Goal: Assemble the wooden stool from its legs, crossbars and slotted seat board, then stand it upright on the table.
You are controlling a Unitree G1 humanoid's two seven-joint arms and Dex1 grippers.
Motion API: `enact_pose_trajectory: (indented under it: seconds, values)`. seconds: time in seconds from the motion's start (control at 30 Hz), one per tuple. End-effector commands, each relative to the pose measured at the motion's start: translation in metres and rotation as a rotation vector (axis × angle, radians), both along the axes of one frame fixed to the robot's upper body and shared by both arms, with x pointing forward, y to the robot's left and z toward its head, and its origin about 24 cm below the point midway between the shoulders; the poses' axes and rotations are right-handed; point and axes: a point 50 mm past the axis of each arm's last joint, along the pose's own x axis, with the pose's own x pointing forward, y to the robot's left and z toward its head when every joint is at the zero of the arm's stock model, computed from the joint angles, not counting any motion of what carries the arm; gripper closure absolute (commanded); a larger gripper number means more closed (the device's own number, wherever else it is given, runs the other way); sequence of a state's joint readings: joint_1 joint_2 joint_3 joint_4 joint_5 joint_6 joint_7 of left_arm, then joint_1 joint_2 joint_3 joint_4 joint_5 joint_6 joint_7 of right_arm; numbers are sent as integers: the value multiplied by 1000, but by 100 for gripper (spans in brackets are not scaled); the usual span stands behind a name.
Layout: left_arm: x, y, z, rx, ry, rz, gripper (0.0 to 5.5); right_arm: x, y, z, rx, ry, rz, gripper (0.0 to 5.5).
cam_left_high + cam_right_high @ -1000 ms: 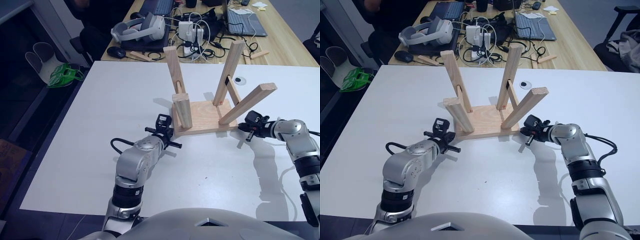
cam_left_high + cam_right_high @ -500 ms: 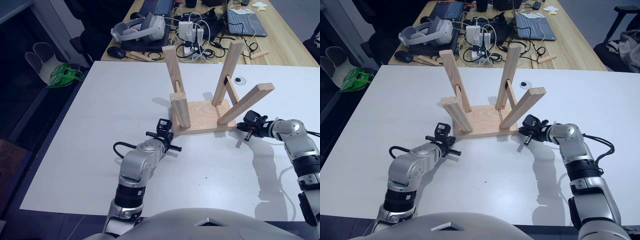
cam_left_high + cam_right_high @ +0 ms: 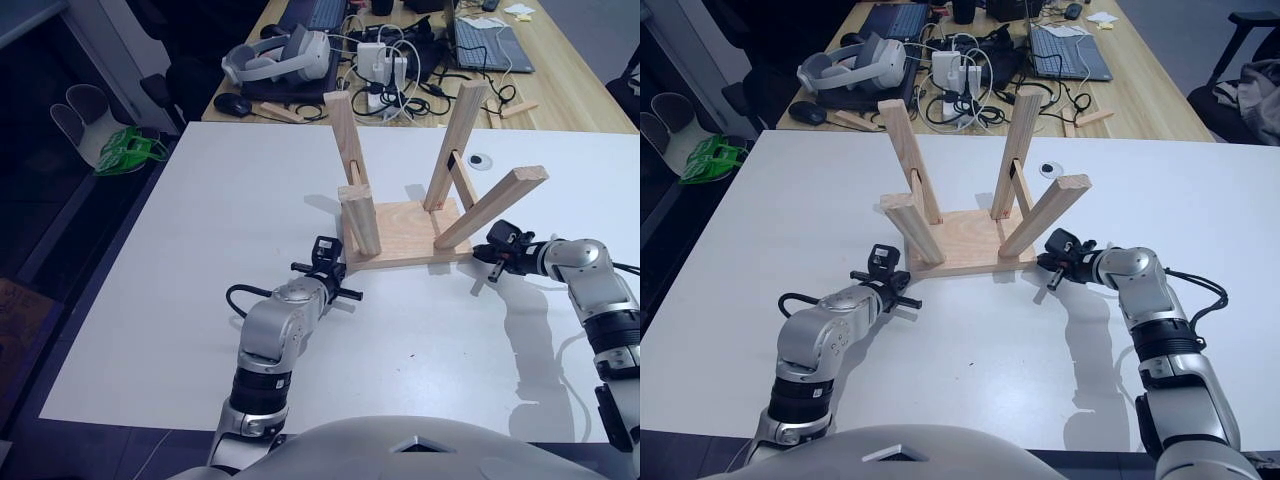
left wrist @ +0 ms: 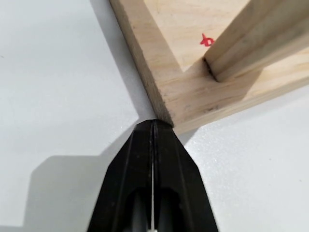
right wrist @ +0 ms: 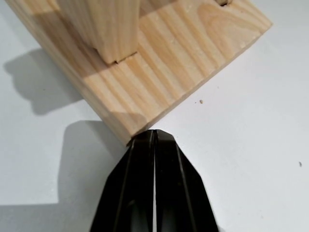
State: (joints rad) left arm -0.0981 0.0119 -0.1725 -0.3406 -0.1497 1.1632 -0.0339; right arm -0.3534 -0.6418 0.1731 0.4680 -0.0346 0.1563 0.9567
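Jaws closed, both pairs touching seat board (image 3: 405,228) corners.

A white table (image 3: 200,250) before a cluttered wooden desk (image 3: 570,95) — dark floor (image 3: 40,240), perhaps.

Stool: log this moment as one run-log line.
stool inverted on table, legs up | left gripper shut at near seat corner | right gripper shut at other near corner
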Motion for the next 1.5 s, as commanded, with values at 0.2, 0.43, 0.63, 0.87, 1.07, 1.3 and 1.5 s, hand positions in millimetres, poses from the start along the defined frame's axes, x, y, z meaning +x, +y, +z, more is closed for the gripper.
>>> enact_pose_trajectory:
  seconds: [0.2, 0.43, 0.63, 0.87, 1.07, 1.3, 1.5]
  values:
    - [5, -8, 10, -107, -30, -27, 546, -5, 13, 6, 96, 20, 66, 550]
    - [9, -9, 21, -153, -72, -70, 546, -5, 17, 9, 131, 21, 65, 550]
    - [17, -9, 31, -223, -115, -130, 546, -4, 23, 12, 177, 32, 66, 550]
    - [24, -7, 37, -250, -140, -172, 546, -3, 30, 18, 256, 32, 50, 550]
    - [29, -2, 42, -278, -167, -179, 546, -5, 30, 27, 330, 42, 32, 550]
    - [32, -6, 53, -384, -204, -175, 546, -4, 35, 36, 396, 40, 25, 550]
    - [31, -5, 53, -397, -214, -172, 546, -5, 39, 43, 447, 24, 41, 550]
